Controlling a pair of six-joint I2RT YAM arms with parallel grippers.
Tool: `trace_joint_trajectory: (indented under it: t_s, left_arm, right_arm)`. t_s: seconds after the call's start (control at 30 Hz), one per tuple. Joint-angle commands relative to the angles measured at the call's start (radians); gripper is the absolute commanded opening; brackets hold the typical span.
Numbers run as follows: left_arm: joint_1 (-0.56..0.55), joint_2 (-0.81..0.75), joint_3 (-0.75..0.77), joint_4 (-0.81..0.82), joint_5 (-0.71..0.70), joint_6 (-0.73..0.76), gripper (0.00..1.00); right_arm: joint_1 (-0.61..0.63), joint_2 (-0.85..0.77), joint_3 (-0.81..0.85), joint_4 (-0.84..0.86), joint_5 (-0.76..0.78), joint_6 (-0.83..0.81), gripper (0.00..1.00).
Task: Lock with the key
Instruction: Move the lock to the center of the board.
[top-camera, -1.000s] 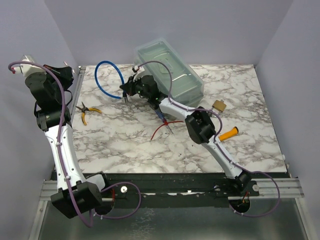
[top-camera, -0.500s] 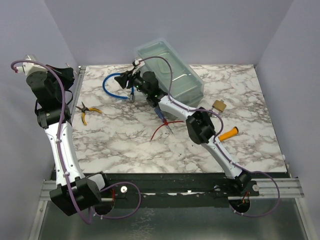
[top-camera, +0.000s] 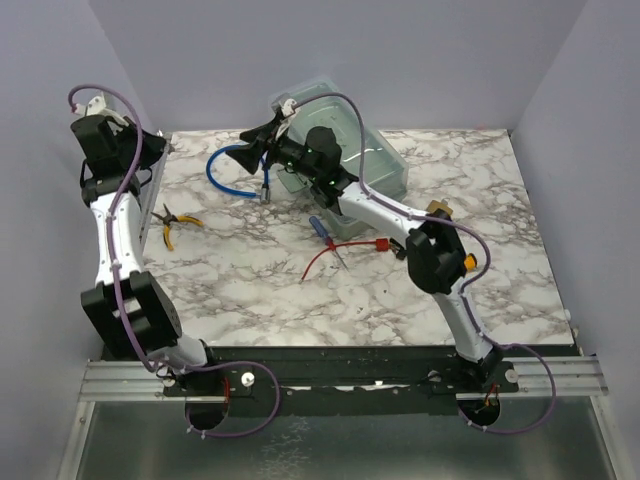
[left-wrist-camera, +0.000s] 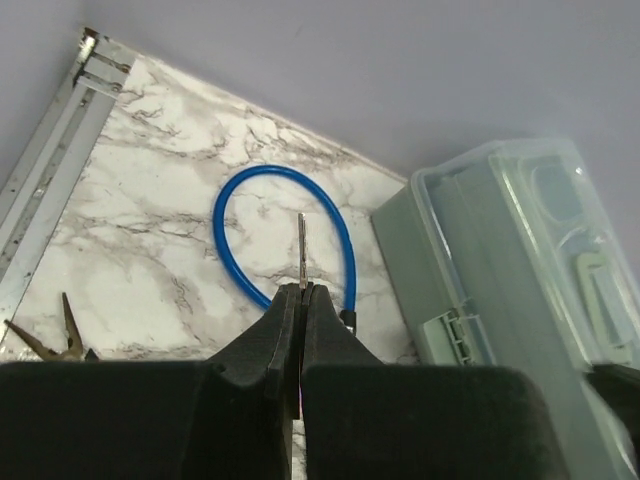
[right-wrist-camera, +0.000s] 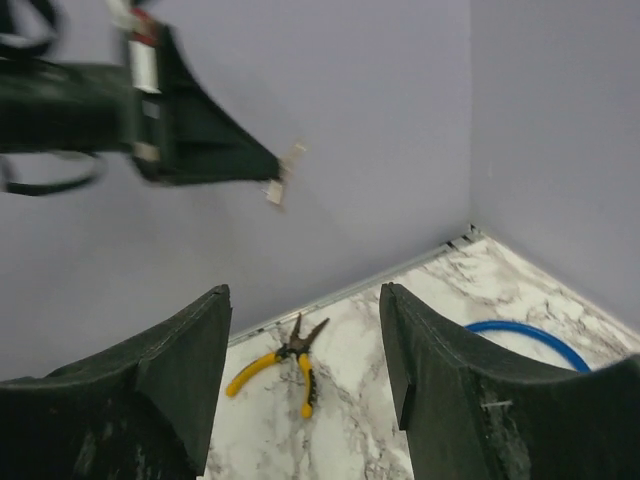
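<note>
the right tool (right-wrist-camera: 303, 295) has swung up and left, off the tabletop (top-camera: 250, 285), fingers apart, and now faces the left tool (left-wrist-camera: 301, 292), which has come down, clamped on the key (left-wrist-camera: 301, 248). the lock (top-camera: 436, 209) sits untouched beside the clear box (top-camera: 372, 150), well apart from both tools. a key handover looks likely first.

Pliers (top-camera: 172, 222) far left, cable loop (top-camera: 213, 177) between them and box (top-camera: 385, 165), lock (top-camera: 437, 210) on the right.
</note>
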Motion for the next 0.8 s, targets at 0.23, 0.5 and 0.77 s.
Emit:
trace_joint_trajectory:
  t_s: [0.23, 0.5, 0.77]
  left_arm:
    - [-0.200, 0.478, 0.361, -0.141, -0.123, 0.460, 0.00]
    - [-0.281, 0.764, 0.614, -0.194, -0.204, 0.563, 0.00]
    - [-0.339, 0.879, 0.658, -0.254, -0.300, 0.650, 0.00]
  right_arm:
    - [0.003, -0.452, -0.382, -0.011, -0.187, -0.099, 0.78]
    - [-0.028, -0.688, -0.600, -0.171, -0.173, -0.123, 0.91]
    - [-0.106, -0.840, -0.727, -0.261, -0.117, -0.085, 0.96]
